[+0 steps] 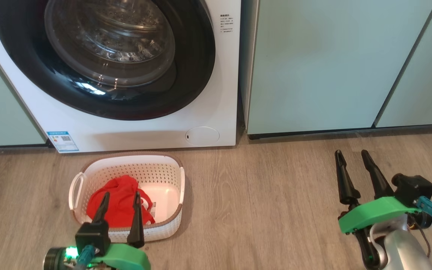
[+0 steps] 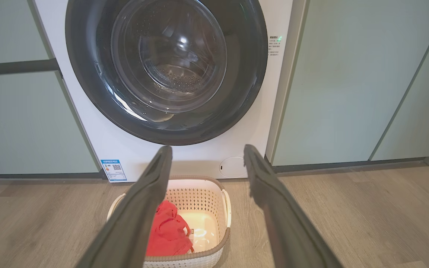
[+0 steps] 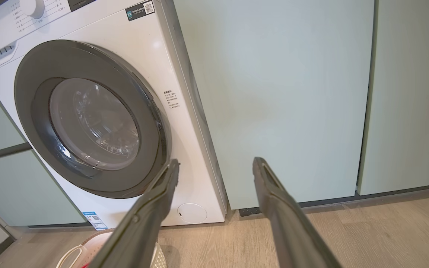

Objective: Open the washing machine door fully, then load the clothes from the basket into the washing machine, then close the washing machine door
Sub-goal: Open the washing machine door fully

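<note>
The jaws of the left gripper (image 1: 122, 193) stand spread and empty at the lower left of the head view, its two long, dark, tapering fingers pointing up across the basket. The jaws of the right gripper (image 1: 351, 152) are spread as well and hold nothing, at the lower right over bare floor. Each gripper sits on a bright green plastic mount.

The small cream-white perforated plastic basket (image 1: 163, 168), a rounded rectangle with a brown woven-look rim and white side handles, stands on the floor at lower centre-left, just in front of the machine. Soft, crumpled bright red clothes (image 1: 116, 185) lie heaped in its left half, and part of its smooth floor shows bare on the right.

The big white front-loading washing machine (image 1: 221, 108) takes up the upper left. Its large round washing machine door (image 1: 201, 60), with a wide glossy black rim around domed clear glass, is shut flush, and the perforated steel drum shows through it. A blue sticker (image 1: 62, 141) and a round flap (image 1: 202, 136) sit low on the front.

Smooth matte pale green cabinets (image 1: 313, 67) flank the machine, and the floor (image 1: 261, 210) is grey-brown wood-grain planks.
</note>
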`<state>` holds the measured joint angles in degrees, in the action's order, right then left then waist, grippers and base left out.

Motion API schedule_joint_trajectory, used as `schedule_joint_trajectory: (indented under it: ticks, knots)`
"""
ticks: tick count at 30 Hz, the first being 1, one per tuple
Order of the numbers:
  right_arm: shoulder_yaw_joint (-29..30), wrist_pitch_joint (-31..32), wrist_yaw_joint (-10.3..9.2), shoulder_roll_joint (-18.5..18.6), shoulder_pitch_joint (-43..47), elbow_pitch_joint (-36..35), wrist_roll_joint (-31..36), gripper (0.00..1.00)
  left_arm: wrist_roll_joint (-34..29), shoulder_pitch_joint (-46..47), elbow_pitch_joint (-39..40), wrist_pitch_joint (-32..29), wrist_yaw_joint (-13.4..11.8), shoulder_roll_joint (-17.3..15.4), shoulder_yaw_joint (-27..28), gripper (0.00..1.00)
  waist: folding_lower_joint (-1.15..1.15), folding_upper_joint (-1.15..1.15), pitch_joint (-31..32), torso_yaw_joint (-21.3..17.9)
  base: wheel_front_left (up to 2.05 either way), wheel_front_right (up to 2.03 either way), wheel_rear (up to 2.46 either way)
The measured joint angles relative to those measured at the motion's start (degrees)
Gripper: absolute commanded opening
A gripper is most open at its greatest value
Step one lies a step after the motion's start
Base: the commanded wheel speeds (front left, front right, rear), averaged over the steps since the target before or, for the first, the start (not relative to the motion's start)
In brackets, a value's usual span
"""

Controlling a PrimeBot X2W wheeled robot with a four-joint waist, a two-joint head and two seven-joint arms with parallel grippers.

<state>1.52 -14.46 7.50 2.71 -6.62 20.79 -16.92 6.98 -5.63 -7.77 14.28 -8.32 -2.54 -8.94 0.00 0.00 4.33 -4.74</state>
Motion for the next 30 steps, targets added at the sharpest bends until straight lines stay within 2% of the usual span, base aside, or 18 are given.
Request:
schedule_joint_trajectory:
  ticks: [5, 6, 7, 8, 9, 10, 20, 25, 30]
  knots:
    - [-0.6, 0.0, 0.00, 0.0, 0.0, -0.2, -0.3, 1.00, 0.0, 0.0, 0.2, 0.0, 0.1, 0.0, 0.0, 1.00, 0.00, 0.00, -0.5, 0.2, 0.00, 0.00, 0.00]
    - [-1.2, 0.0, 0.00, 0.0, 0.0, -0.1, -0.3, 0.91, 0.0, 0.0, 0.2, 0.0, 0.1, 0.0, 0.0, 1.00, 0.00, 0.00, -0.6, 0.3, 0.00, 0.00, 0.00]
    - [-1.7, 0.0, 0.00, 0.0, 0.0, 0.0, -0.3, 0.49, 0.0, 0.0, 0.3, 0.0, 0.1, 0.0, 0.0, 1.00, 0.00, 0.00, -0.8, 0.3, 0.00, 0.00, 0.00]
    - [-2.0, 0.0, 0.00, -0.1, 0.0, -0.1, -0.3, 0.13, 0.0, 0.0, 0.4, 0.0, 0.1, 0.0, 0.0, 1.00, 0.00, 0.00, -1.1, 0.3, 0.00, 0.00, 0.00]
    - [-2.1, 0.0, 0.00, -0.1, 0.0, -0.1, -0.3, 0.13, 0.0, 0.0, 0.5, 0.0, 0.1, 0.0, 0.0, 1.00, 0.00, 0.00, -1.5, 0.4, 0.00, 0.00, 0.00]
    - [-2.0, 0.0, 0.00, -0.1, 0.0, -0.1, -0.3, 0.00, 0.0, 0.0, 0.6, 0.0, 0.1, 0.0, 0.0, 1.00, 0.00, 0.00, -1.8, 0.4, 0.00, 0.00, 0.00]
    - [-2.2, 0.0, 0.00, -0.1, -1.5, -0.5, -1.8, 0.00, 0.1, 2.0, 1.7, 0.0, 0.7, 0.0, -0.4, 1.00, 0.00, 0.00, -7.3, 1.7, 0.00, 0.00, 0.00]
    - [-0.4, 0.0, 0.00, 0.0, -11.4, -1.8, -3.9, 0.00, 0.0, 10.1, 2.7, 0.0, 1.7, 0.0, -1.7, 1.00, 0.00, 0.00, -13.3, 3.5, 0.00, 0.00, 0.00]
    - [-2.1, 0.2, 0.00, 0.2, -22.0, 1.0, -7.7, 0.00, 0.0, 15.2, 3.3, 0.2, 1.7, 0.1, -3.4, 1.00, 0.01, 0.00, -19.7, 5.9, 0.00, 0.00, 0.00]
